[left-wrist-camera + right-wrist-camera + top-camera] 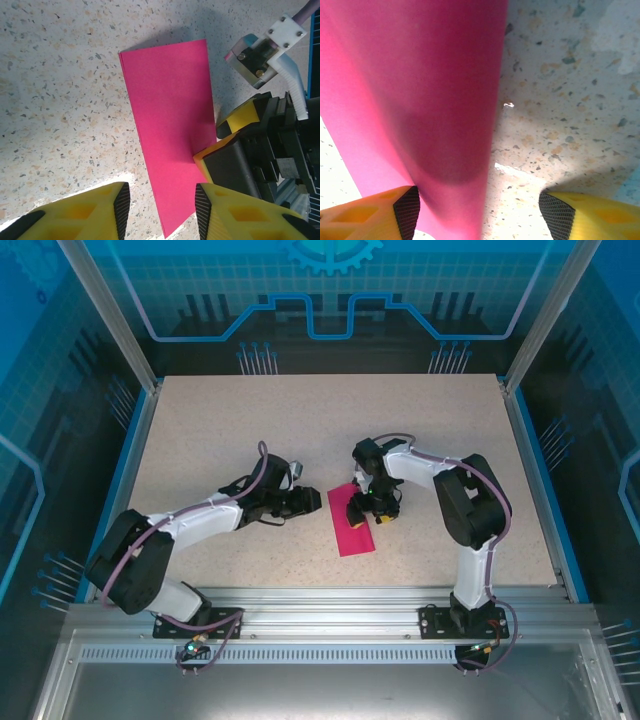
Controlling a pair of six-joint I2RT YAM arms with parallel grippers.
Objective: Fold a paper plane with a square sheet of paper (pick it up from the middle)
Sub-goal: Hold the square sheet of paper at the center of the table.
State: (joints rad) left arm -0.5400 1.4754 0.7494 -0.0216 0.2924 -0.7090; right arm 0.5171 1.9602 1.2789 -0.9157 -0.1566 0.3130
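Magenta-pink paper sheet (352, 521) (170, 125) (420, 100), showing as a narrow rectangle, is lying on the speckled beige surface (250, 430) between the two arms. The left arm's fingers (310, 498) (121, 205) are hovering released just left of it. The right arm's fingers (358, 508) (407, 210) are standing wide apart, one yellow finger touching the sheet's right edge.

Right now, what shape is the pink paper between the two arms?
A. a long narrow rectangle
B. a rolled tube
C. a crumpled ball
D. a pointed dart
A: in the overhead view the pink paper lies on the table as a straight-sided strip with square corners, longer than it is wide and with no pointed tip.
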